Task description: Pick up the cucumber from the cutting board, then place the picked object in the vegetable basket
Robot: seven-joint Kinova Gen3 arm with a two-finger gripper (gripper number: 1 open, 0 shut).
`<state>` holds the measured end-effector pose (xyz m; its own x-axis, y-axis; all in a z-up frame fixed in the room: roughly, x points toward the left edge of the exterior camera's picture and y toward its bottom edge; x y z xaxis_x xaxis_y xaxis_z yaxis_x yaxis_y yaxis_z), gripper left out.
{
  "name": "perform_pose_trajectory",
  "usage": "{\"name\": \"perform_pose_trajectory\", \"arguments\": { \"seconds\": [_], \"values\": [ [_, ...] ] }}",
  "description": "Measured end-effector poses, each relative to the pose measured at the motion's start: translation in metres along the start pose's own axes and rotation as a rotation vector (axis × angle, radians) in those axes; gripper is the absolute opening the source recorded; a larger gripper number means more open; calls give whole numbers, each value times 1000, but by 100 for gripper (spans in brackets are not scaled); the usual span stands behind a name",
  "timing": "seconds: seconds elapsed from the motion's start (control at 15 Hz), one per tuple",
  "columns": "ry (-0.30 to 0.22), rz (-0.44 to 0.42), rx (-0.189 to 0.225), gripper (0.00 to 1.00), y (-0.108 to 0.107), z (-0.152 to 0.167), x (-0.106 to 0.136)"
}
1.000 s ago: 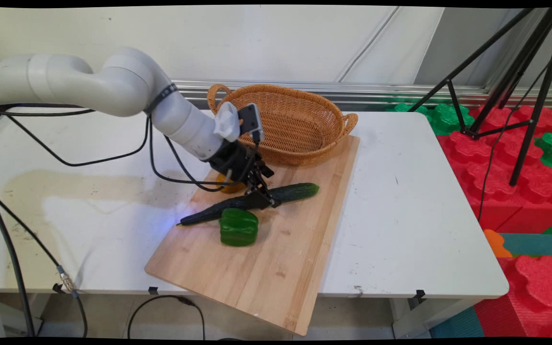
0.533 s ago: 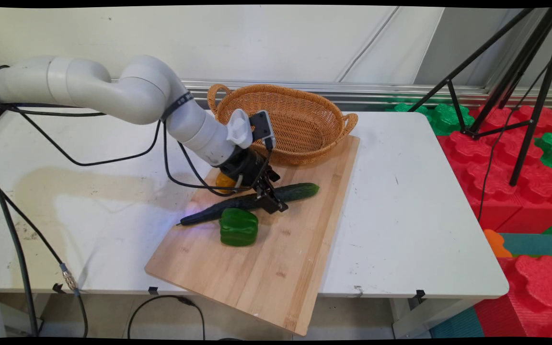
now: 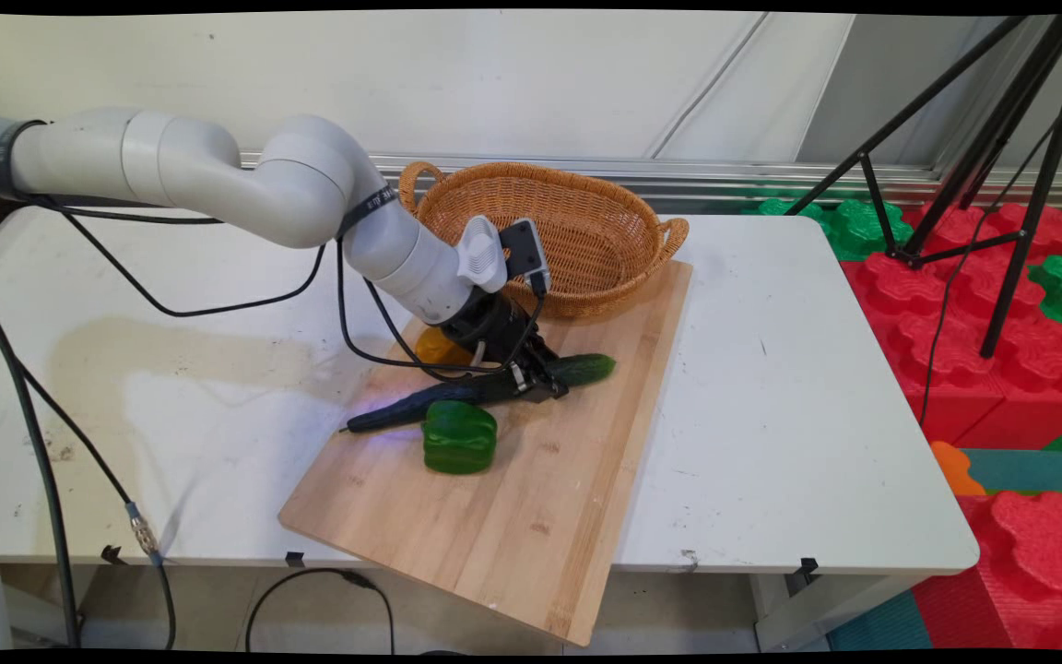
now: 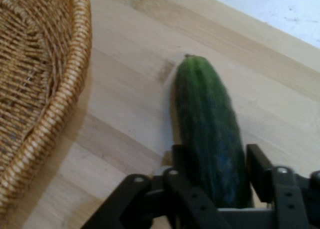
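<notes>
- The pincer (image 3: 540, 385) squeezes the long cucumber (image 3: 577, 369), one finger (image 4: 257, 171) on each side.
- The cucumber lies on the wooden cutting board (image 3: 531, 516).
- A green pepper (image 3: 459, 437) sits just beside the pincer.
- The wicker basket (image 3: 577, 231) stands right behind it.

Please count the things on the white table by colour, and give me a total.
Green: 2, the cucumber and the bell pepper
Orange: 1, a fruit half hidden behind the end effector
Wood or wicker brown: 2, the cutting board and the basket
Total: 5
</notes>
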<state>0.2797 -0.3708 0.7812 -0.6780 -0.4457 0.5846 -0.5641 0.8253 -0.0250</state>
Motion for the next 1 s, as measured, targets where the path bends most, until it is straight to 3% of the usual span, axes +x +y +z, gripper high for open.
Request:
{"name": "perform_pose_trajectory", "arguments": {
  "seconds": [0.53, 1.0],
  "values": [
    [-2, 12, 16, 0, 0, -2, 6],
    [36, 19, 8, 0, 4, -22, 14]
  ]
}}
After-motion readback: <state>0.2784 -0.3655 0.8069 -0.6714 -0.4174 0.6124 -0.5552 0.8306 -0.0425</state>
